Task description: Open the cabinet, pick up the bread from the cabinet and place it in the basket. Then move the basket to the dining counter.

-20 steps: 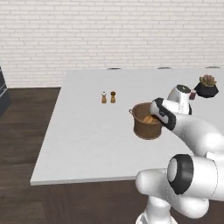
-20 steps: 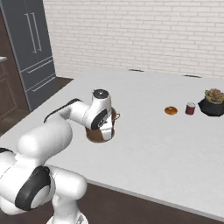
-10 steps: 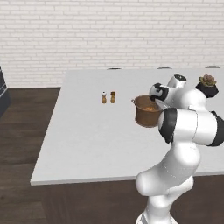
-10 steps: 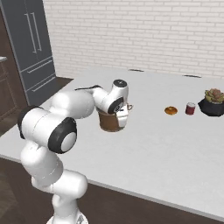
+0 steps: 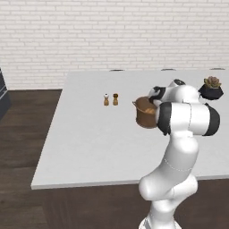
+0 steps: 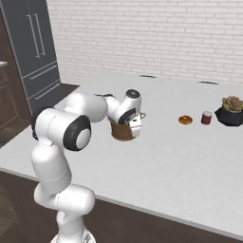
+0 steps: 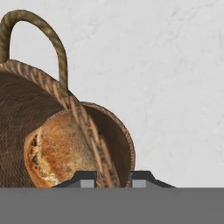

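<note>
The brown basket [image 5: 145, 114] [image 6: 122, 131] is over the white dining counter [image 5: 89, 134] [image 6: 180, 161], near its middle; I cannot tell whether it touches the top. My gripper [image 5: 154, 96] [image 6: 135, 121] [image 7: 113, 181] is shut on the basket's woven rim [image 7: 89, 129], one finger inside and one outside. The golden-brown bread [image 7: 52, 153] lies inside the basket. A loop handle [image 7: 52, 39] stands up from the rim. The cabinet is at the left edge of view.
Salt and pepper shakers [image 5: 110, 99] stand to the left of the basket. A potted plant [image 5: 211, 88] [image 6: 231, 110], a red can [image 6: 206, 117] and a small round brown item [image 6: 185, 120] sit at the counter's far right. A dark fridge [image 6: 33, 47] stands by the left wall.
The arm has swung up and carried the basket farther in over the counter. Over the last half second the basket has hardly moved. The grip has stayed shut.
</note>
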